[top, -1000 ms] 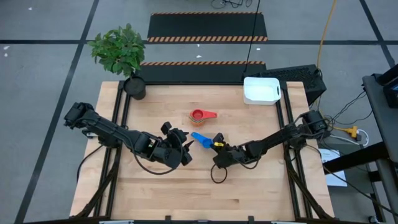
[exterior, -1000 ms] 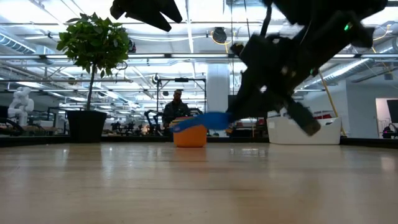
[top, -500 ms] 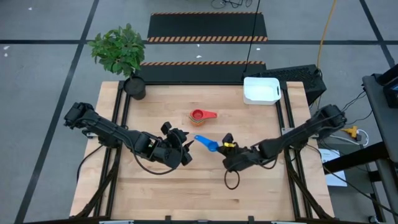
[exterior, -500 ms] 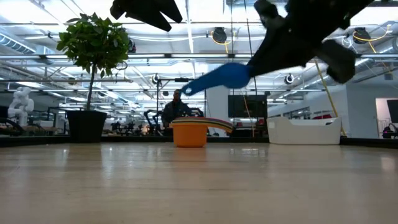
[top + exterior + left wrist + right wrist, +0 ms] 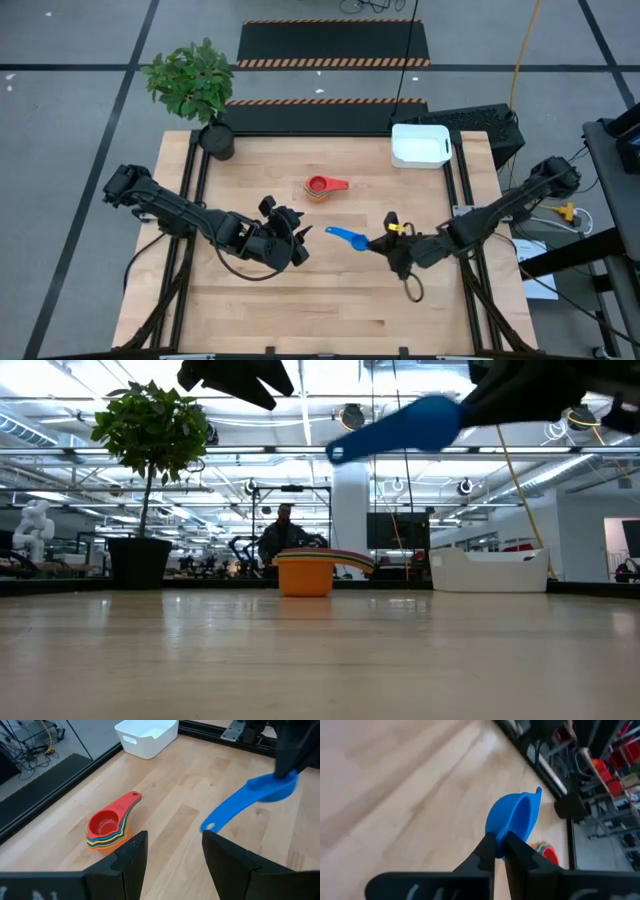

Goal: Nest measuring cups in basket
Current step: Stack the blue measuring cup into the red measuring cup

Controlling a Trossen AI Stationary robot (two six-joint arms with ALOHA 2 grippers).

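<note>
A stack of nested measuring cups, red on top, stands on its bottom cup's base at the table's middle. The white basket sits at the far right corner. A blue measuring cup hangs in the air right of the middle, with my right gripper shut on it. In the low view the blue measuring cup is high above the table. My left gripper hovers open, left of the blue cup and nearer than the stack, with nothing between its fingers. My right gripper pinches the blue cup's bowl wall between its two fingers. The fingers come from the table's right side, slanting downward. The cup is lifted clear of the table, and its handle points away from the fingers toward my left gripper, its free end lowest.
A potted plant stands at the far left corner. Bare wood lies along the near half of the table. Dark rails run along the table's left and right sides. A person sits in the room beyond the far edge.
My right gripper has risen and drawn back toward the table's right edge, staying shut on the blue cup. The cup has gone from just above the table beside the stack to high in the air, with its handle still pointing toward the left arm.
</note>
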